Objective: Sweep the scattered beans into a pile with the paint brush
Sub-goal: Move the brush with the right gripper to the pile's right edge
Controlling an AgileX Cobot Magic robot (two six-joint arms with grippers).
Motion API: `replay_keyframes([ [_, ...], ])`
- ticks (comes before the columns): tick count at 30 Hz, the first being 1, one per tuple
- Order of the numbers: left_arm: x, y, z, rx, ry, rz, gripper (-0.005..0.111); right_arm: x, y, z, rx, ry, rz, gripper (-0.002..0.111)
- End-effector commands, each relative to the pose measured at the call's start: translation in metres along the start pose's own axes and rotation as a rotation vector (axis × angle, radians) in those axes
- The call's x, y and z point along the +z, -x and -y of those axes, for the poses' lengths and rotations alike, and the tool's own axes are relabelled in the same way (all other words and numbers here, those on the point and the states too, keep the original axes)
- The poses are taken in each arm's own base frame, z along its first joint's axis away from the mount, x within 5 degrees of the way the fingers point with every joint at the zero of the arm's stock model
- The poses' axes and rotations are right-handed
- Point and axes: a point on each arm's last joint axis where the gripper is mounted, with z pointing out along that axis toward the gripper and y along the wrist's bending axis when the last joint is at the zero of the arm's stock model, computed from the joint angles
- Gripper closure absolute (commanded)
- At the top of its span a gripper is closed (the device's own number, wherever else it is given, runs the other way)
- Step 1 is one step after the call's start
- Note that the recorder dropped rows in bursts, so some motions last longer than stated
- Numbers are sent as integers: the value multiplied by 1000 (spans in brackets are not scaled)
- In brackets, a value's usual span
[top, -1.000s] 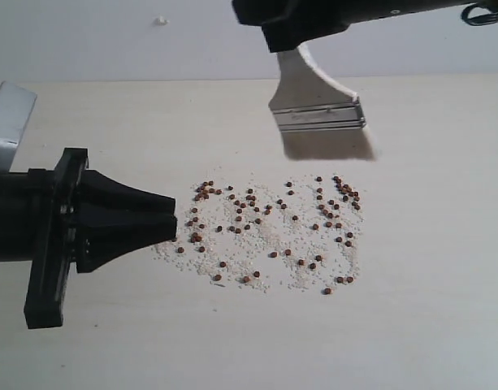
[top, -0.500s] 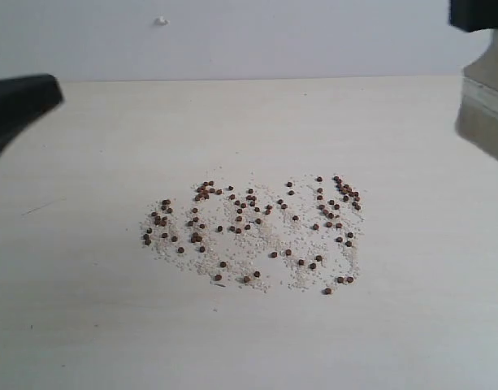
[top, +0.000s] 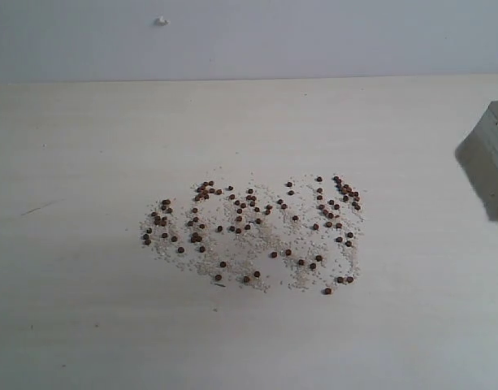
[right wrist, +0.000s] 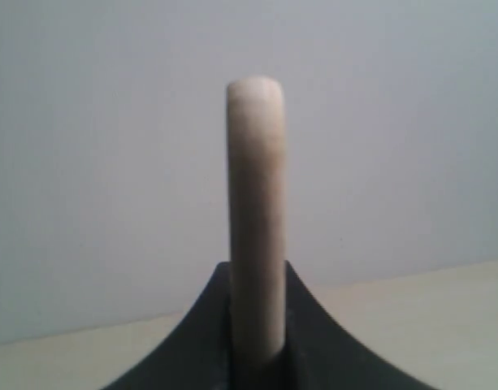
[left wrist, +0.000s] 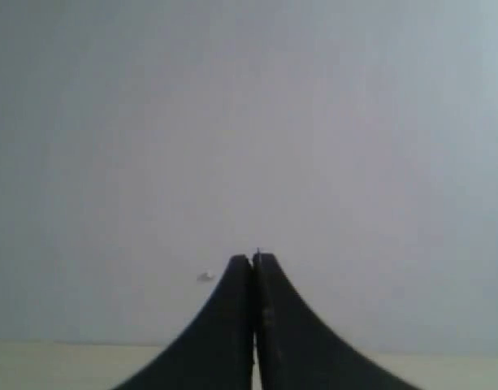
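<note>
Right gripper [right wrist: 257,280] pinches the paint brush [right wrist: 255,195] by its handle, likely stiff and light, a sound hold. Brush head well right of the beans [top: 253,231], tiny, scattered, probably quick to roll. Left gripper [left wrist: 253,264] pressed together, empty.

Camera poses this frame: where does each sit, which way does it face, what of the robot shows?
Exterior: off the arms, looks down across the pale wooden table to the grey wall; scattered reddish-brown beans centred, wide cream-handled paint brush at right edge, barely any robot.
Left wrist: faces the wall; shut black left gripper.
Right wrist: faces the wall; black right gripper shut on the brush handle.
Shared: exterior and left wrist both show a white wall speck.
</note>
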Motion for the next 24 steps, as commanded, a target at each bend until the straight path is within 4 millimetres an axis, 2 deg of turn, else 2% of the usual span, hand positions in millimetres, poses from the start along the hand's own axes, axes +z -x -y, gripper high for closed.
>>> replay_keyframes([
  [1,-18,0,-6,-4,110,34,107,13,-18,-3,-60,-12,-65,108],
  [7,-24,-2,-9,-41,155,36,107,38,-45,-4,-131,-85,-67,108],
  [10,-24,-3,-10,-54,160,33,107,63,-57,-13,-141,-104,-98,108],
  [13,-24,-3,-10,-54,160,33,107,79,-71,-25,-79,-19,9,108],
  [16,-24,-3,-10,-54,160,33,107,87,-86,-34,-139,68,61,108],
  [20,-24,-3,-10,-54,160,33,107,92,-112,-33,-184,73,-8,108],
  [24,-24,-3,-10,-54,160,33,107,93,-127,-31,-200,63,-56,108],
])
